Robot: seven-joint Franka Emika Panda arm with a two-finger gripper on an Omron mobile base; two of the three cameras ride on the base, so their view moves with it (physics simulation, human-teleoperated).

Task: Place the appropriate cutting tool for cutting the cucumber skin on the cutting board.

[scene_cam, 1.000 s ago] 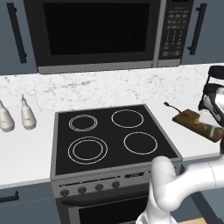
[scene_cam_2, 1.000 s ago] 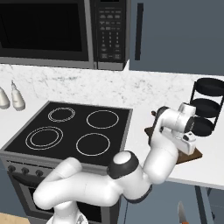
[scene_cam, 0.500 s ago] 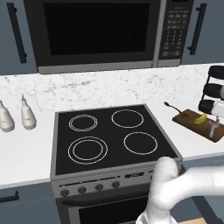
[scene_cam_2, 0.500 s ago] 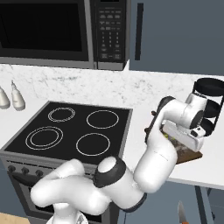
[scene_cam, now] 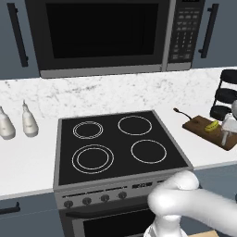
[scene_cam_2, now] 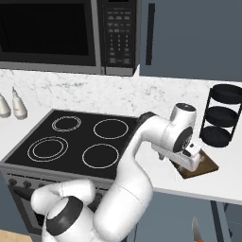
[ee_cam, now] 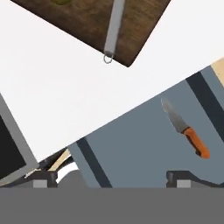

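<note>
On the white surface (scene_cam: 203, 148) right of the stove (scene_cam: 118, 143), cutting board (scene_cam: 210, 132) carries cucumber (scene_cam: 212, 125) and a grey peeler handle (ee_cam: 113, 26). Arm bent over it, wrist angled down; tool (scene_cam_2: 193, 158) above the board's near edge, fingers (ee_cam: 43, 178) apart, holding nothing. Orange-handled knife (ee_cam: 186, 129) lies in the open drawer.

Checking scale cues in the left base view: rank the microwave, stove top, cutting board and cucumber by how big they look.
1. Microwave
2. Stove top, close to the microwave in apparent size
3. Cutting board, partly cut off at the picture's edge
4. Cucumber
</note>
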